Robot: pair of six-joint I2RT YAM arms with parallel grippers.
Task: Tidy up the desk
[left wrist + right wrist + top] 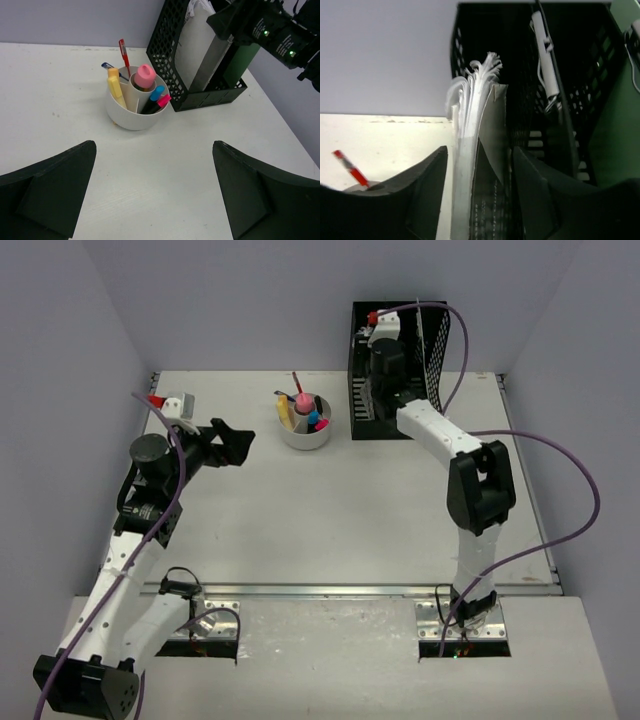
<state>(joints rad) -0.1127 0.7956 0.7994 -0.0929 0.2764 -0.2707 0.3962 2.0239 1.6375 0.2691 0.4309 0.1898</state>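
Left tool (236, 443) first: hanging above the left side of the counter (330, 510), fingers spreading as wide as they go, pinching nothing, facing a round white cup (131, 120). Right tool (479, 155) next: reaching nearly level into the black mesh rack (167, 65) at the far right corner, straddling a bundle of white paper (470, 130) standing on edge in there, one finger on each side. Honestly not squeezing the paper, just opening the fingers around it.

Moving on to the counter itself: filling the middle of the overhead view as a big matte white top, running from the arm bases up to the back wall, with a silver rail (330, 589) along the near edge. Carrying the cup near the back, just left of the rack with a small gap between them.

Peeking into the cup: seeing a pink eraser-looking thing (145, 76) in the middle tube, a red pen (123, 52) sticking up at the back, a yellow highlighter (115, 86) on the left, plus a blue marker (157, 92) and a pink marker (164, 100) leaning on the right. Also spotting something green (240, 65) standing in the rack past the paper.
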